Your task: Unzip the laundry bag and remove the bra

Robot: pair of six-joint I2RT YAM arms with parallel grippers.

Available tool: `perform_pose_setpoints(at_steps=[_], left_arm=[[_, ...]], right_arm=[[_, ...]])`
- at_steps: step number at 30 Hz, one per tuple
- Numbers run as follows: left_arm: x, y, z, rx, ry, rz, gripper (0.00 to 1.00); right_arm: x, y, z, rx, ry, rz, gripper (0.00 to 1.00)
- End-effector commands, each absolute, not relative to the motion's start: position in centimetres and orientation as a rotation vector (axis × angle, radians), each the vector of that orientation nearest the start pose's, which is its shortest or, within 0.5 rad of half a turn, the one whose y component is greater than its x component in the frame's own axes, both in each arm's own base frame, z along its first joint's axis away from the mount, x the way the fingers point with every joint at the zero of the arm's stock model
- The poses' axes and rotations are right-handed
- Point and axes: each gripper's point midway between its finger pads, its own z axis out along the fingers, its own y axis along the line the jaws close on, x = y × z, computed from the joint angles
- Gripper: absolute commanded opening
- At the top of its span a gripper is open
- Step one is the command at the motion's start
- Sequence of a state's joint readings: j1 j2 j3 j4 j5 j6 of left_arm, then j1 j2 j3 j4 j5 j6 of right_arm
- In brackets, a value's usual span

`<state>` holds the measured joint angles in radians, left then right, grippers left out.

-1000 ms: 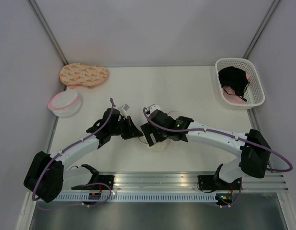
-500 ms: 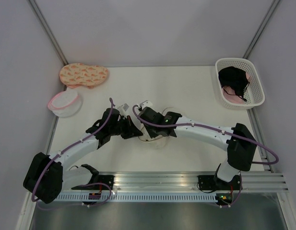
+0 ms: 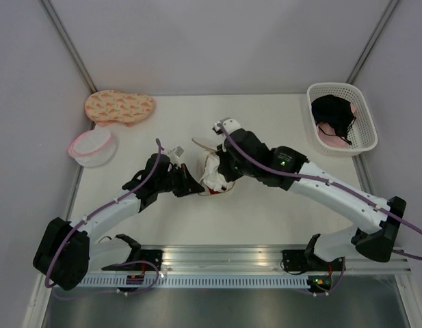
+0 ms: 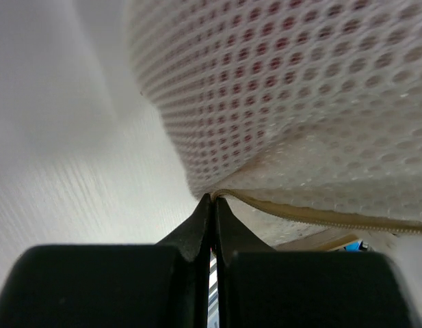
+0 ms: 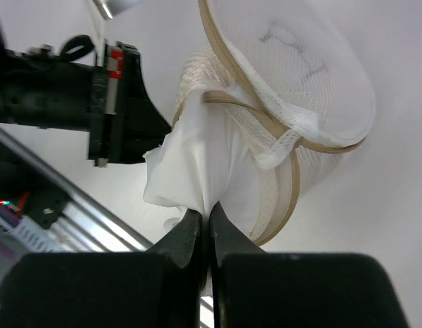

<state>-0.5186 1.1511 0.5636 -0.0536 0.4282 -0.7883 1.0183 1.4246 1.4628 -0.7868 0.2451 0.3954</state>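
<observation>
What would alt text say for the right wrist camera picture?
The right arm's black fingers pinch shut on white cloth, seemingly the bra, spilling from an open cream mesh laundry bag with a brown zip rim. The left arm's fingers grip the bag's edge.

Cream-white holed mesh, tan zip rim on laundry bag (image 5: 313,89); white fabric on bra (image 5: 197,171); orange print on pouch (image 3: 120,107); black garment (image 3: 332,113), pink garment (image 3: 327,140) in white lattice basket (image 3: 334,86).
</observation>
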Motion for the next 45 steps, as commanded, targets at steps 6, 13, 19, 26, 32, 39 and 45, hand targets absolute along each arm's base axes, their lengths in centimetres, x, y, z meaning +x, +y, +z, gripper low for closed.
perform_pose_setpoints(at_steps=[6,13,19,26,32,39,45], left_arm=[[22.6,-24.5,12.7,-0.057,2.384,-1.165,0.02],[22.5,-24.3,12.7,-0.066,2.382,-1.157,0.02],[22.6,-24.3,12.5,-0.082,2.385,-1.154,0.02],[22.5,-24.2,12.8,-0.089,2.377,-1.159,0.02],[22.3,-24.1,12.8,-0.088,2.379,-1.154,0.02],[22.1,-23.9,13.1,-0.087,2.372,-1.157,0.02],[21.9,-23.5,13.5,-0.093,2.364,-1.14,0.02]], right_arm=[[20.6,31.4,34.1,-0.517,2.086,1.031,0.0],[19.2,31.6,29.2,-0.554,2.228,1.08,0.0],[16.9,32.1,23.2,-0.691,2.343,1.149,0.0],[18.0,33.1,23.7,-0.706,2.226,1.174,0.01],[22.7,31.4,29.4,-0.482,2.043,0.997,0.01],[29.4,24.7,32.7,-0.181,2.0,0.523,0.01],[35.8,16.1,34.0,0.127,1.941,0.277,0.01]])
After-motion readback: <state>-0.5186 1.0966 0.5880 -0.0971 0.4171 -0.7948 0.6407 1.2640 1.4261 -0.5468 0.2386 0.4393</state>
